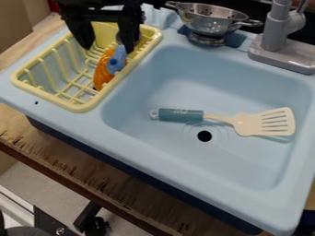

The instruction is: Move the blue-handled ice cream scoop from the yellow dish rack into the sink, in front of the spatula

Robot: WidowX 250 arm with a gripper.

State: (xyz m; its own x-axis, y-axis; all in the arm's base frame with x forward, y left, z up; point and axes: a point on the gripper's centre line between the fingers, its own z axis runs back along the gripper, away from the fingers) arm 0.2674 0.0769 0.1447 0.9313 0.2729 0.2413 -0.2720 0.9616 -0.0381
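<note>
The black gripper [108,45] hangs over the back part of the yellow dish rack [78,108], its two fingers apart. Inside the rack lie an orange object [102,73] and a blue object [116,61] side by side. The blue one's upper end is close to the right fingertip; whether they touch, I cannot tell. A spatula with a teal handle [179,115] and a cream slotted head [265,123] lies in the light blue sink [154,152], above the drain hole.
Behind the sink, a metal colander [210,19] stands at the back edge. A grey faucet [278,34] rises from its base at the back right. The sink's raised rim runs beside the rack. A worn wooden counter edge [80,170] is in front.
</note>
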